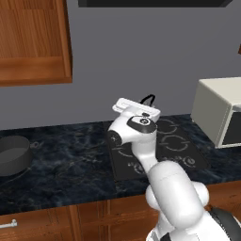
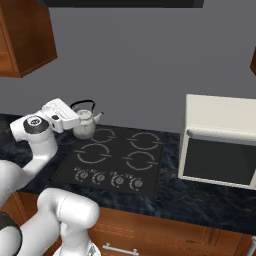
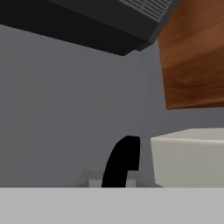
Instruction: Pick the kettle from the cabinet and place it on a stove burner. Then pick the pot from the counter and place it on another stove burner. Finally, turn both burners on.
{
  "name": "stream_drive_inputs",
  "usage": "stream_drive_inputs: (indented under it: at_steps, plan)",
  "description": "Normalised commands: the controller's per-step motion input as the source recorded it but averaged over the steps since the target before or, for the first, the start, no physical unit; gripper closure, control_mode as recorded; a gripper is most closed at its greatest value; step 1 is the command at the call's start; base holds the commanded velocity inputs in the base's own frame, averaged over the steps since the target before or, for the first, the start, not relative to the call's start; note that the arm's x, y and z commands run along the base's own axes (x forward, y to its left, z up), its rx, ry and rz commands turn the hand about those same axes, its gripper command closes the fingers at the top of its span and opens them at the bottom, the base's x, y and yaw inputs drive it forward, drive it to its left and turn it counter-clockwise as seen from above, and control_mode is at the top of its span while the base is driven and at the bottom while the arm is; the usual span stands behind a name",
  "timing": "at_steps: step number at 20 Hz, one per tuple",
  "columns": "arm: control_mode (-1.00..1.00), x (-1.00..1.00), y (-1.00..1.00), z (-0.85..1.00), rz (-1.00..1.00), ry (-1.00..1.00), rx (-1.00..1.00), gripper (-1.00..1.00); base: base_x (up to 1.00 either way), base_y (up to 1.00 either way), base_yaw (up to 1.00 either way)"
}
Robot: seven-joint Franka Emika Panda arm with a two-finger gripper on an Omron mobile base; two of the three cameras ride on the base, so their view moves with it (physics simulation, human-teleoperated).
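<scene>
The end effector (image 2: 76,121) is closed on the black handle of the kettle (image 2: 85,125), at left of centre in the right base view, over the cooktop's (image 2: 120,157) rear-left burner (image 2: 102,135). Released tilted or off-ring, it could tip. The pot (image 1: 14,155) waits far left on the dark marble bench (image 1: 66,164), below a wooden cabinet (image 1: 33,42); a white microwave (image 2: 220,142) sits right.

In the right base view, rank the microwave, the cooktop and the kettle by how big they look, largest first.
1. and 2. The cooktop and the microwave take up similar areas; the microwave is cut off at the right edge, so I won't rank them.
3. The kettle, clearly smallest, standing at the cooktop's back left with the gripper at it.
</scene>
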Motion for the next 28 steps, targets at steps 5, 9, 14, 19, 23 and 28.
stream_drive_inputs:
  at_steps: [5, 9, 14, 19, 23, 28]
  plan:
    - [-1.0, 0.35, 0.1, -0.18, -0.1, 0.0, 0.0, 1.0, 0.0, 0.0, 0.0]
    - [-1.0, 0.33, 0.09, -0.18, -0.13, -0.02, 0.0, 1.0, 0.0, 0.0, 0.0]
    - [-1.0, 0.39, 0.09, -0.15, -0.12, -0.01, 0.0, 1.0, 0.0, 0.0, 0.0]
    - [-1.0, 0.38, 0.11, -0.15, -0.07, 0.0, 0.01, 1.0, 0.0, 0.0, 0.0]
    - [-1.0, 0.33, 0.1, -0.14, -0.01, 0.04, 0.03, 1.0, 0.0, 0.0, 0.0]
    - [-1.0, 0.26, 0.02, -0.12, 0.0, 0.08, 0.0, 1.0, 0.0, 0.0, 0.0]
